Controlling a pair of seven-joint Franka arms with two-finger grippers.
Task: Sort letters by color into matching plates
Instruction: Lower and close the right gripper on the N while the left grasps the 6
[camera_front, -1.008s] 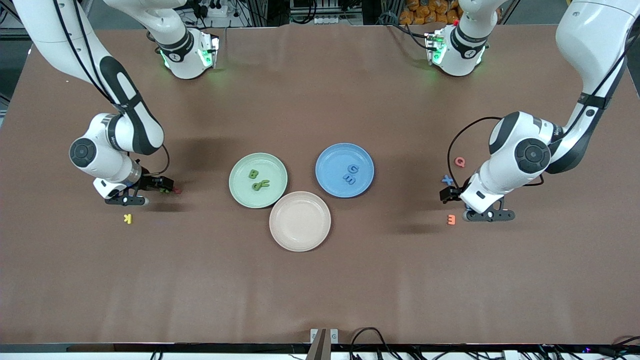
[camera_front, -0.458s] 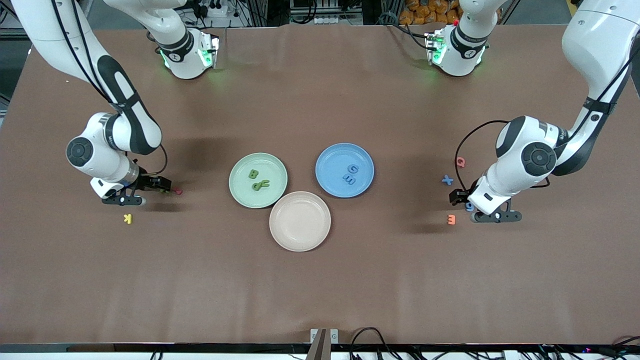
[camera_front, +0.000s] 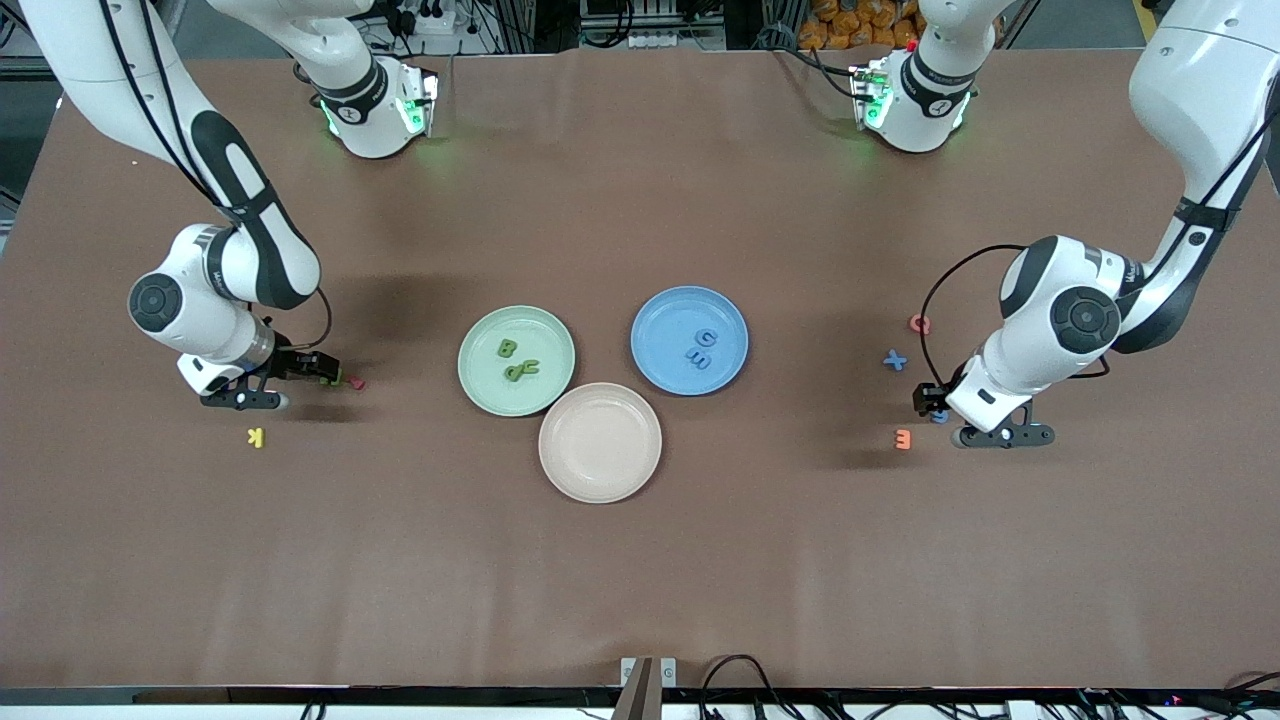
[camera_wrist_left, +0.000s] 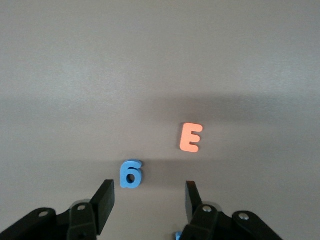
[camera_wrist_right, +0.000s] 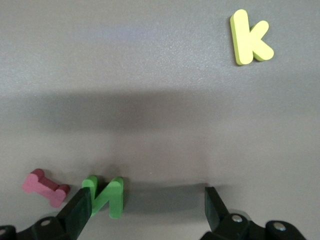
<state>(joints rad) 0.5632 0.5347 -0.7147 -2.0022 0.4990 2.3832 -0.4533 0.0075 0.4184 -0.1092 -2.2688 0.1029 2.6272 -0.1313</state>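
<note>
The sorting is sitting roughly at its halfway mark. The green plate (camera_front: 516, 360) is holding what look like three green letters (camera_front: 516, 362), two of them overlapping, and the blue plate (camera_front: 689, 340), beside it toward the left arm's end of the tabletop (camera_front: 640, 560), is holding two blue letters (camera_front: 702, 349); the beige plate (camera_front: 600, 442), nearer the front camera than both, is lying bare. By this count one green and two blue letters are still waiting. The right pincer (camera_wrist_right: 147, 210) is hanging low near the right arm's end of the tabletop with its fingers wide apart, and the green N (camera_wrist_right: 104, 196) is lying just inside one fingertip, next to a dark red letter (camera_wrist_right: 45, 187), with the yellow K (camera_wrist_right: 251, 37) well apart from them. The left pincer (camera_wrist_left: 149, 202) is hovering well above the tabletop near the left arm's end with its fingers standing apart and clamped on nothing; the blue 6 (camera_wrist_left: 131, 173) is lying just ahead of the gap, toward one finger, with the orange E (camera_wrist_left: 191, 137) close by. A blue X (camera_front: 895, 360) and a red letter (camera_front: 919, 323) are lying farther from the front camera. Both arms seem to be setting up grasps.
</note>
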